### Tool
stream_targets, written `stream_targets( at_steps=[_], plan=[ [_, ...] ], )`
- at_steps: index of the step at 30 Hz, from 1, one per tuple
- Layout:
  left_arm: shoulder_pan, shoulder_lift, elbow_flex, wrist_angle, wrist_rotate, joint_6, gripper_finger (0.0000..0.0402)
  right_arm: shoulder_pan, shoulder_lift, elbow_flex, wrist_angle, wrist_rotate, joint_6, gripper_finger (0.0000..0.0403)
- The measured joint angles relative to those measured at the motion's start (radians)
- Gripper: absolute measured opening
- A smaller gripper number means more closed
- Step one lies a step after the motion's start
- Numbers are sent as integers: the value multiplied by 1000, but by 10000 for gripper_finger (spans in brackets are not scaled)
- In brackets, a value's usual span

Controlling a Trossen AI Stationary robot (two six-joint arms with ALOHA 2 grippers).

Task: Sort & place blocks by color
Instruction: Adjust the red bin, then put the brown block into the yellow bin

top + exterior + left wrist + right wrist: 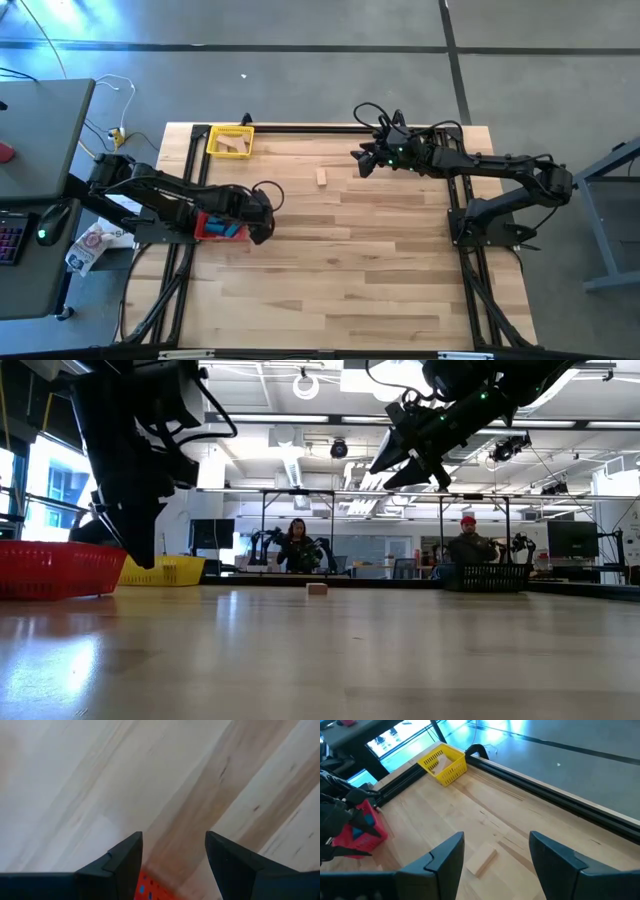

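Observation:
One tan bar block [322, 177] lies flat on the table, also seen as the tan block [481, 861] in the right wrist view and the tan block [317, 588] in the low view. Blue blocks [231, 230] sit in the red bin [212, 228]; tan blocks [234, 146] sit in the yellow bin [230, 140]. My right gripper [362, 163] hovers open above the table, just right of the tan block, fingers either side of it in its wrist view [495, 852]. My left gripper [262, 232] is open, empty, beside the red bin [145, 887].
A black bin [492, 576] stands in the room beyond the table. The yellow bin [444, 764] sits at the far left corner, the red bin [360, 827] at the left edge. People sit in the room beyond. Bare wood fills the middle and near side.

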Motion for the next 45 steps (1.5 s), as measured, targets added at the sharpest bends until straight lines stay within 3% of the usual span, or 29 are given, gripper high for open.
stream_targets(
  at_steps=[8,14,21,31,37,45],
  plan=[
    [12,0,2,5,-41,35,201,0,0,0,-20,-1,0,208],
    [12,1,50,101,-48,119,201,0,0,0,-21,-1,0,208],
    [34,0,121,262,-114,291,201,3,0,0,-20,-2,28,208],
    [145,0,135,540,-83,468,201,88,1,-2,40,55,6,208],
    [191,-40,137,498,-119,547,201,142,1,0,194,108,-53,208],
    [216,-199,136,385,-173,562,201,145,87,221,63,153,-151,208]
  ],
)
